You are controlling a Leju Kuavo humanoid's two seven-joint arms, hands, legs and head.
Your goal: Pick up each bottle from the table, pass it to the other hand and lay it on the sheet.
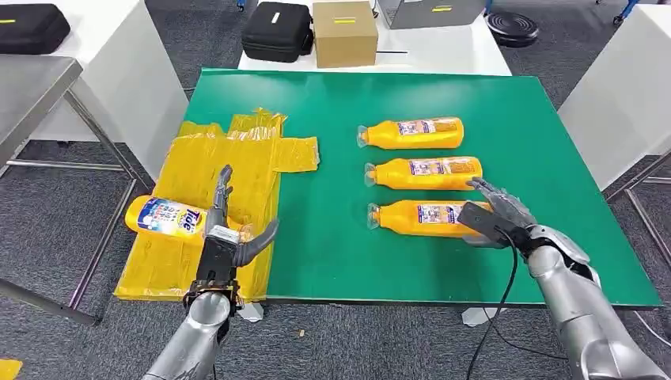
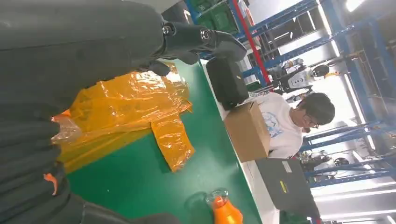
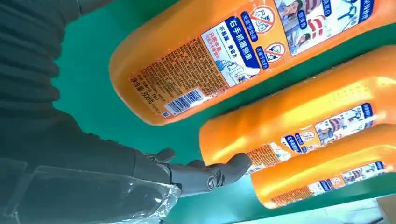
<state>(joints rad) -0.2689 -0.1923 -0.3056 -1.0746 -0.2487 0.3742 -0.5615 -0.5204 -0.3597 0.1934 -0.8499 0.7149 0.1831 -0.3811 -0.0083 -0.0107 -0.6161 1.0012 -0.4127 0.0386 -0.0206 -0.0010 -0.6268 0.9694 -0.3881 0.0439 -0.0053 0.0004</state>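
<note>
Four orange plastic bottles lie on their sides. One, with a blue and white label, rests on the yellow sheet (image 1: 229,166) at the desk's (image 1: 340,261) left edge: this labelled bottle (image 1: 162,216) lies partly past that edge, near the front left corner. The sheet is made of overlapping strips of crinkled, glossy yellow tape, folded and uneven in outline, with a loose flap reaching toward the middle of the desk. The left robot hand (image 1: 225,229) hovers over the sheet just beside the labelled bottle, open, its fingers straight and thumb spread, holding nothing.

The desk top is a flat, matte green board. Right of centre three bottles lie parallel in a column, clear caps pointing left: the far bottle (image 1: 411,133), the middle bottle (image 1: 425,172) and the near bottle (image 1: 419,218). Each is smooth, rounded and elongated, with a printed paper label along its body. The right robot hand (image 1: 494,214) sits at the base end of the near bottle, fingers extended and apart, not closed around it; the right wrist view shows its fingers (image 3: 219,170) beside the bottle bases.

Beyond the far edge one black case (image 1: 277,30) and one brown cardboard box (image 1: 344,32) stand on a white table.
</note>
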